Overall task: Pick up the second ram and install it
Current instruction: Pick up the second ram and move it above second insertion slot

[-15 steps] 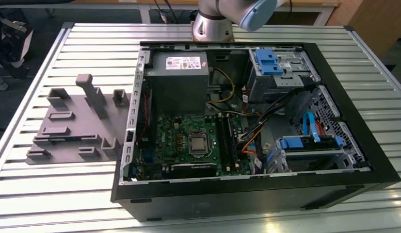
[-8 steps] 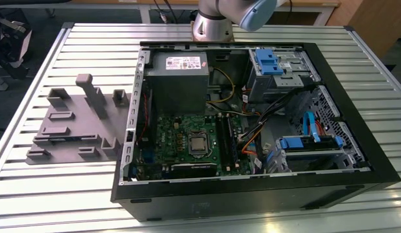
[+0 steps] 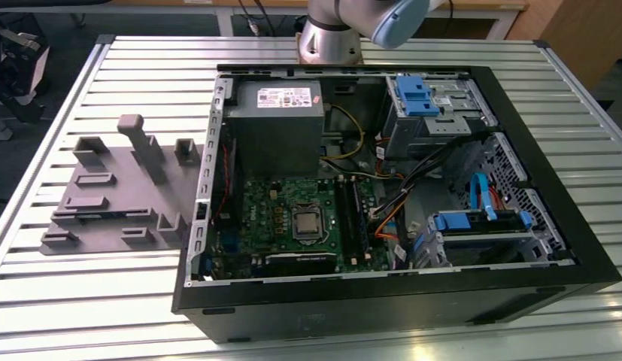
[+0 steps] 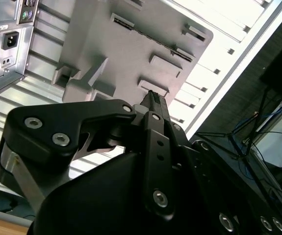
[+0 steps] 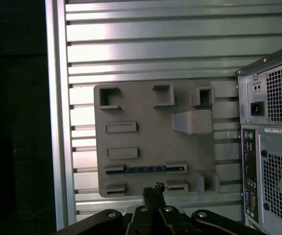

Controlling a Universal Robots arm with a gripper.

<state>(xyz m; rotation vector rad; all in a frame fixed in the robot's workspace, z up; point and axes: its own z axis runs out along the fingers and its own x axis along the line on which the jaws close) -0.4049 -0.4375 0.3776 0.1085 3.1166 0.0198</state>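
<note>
The second ram is a thin dark blue stick standing on edge between low blocks of the grey fixture. In the second wrist view the ram shows as a dark line across the fixture. My gripper hangs well above the fixture, over its edge closest to the ram. Its fingers are pressed together with nothing between them, as the gripper also appears in the second wrist view. In the exterior view the fixture lies to the left of the open computer case.
Inside the case lie the green motherboard, its memory slots, the grey power supply and blue-tabbed drive bays. The case's rear panel stands close beside the fixture. Both rest on a slatted metal table, whose edge runs just beyond the fixture.
</note>
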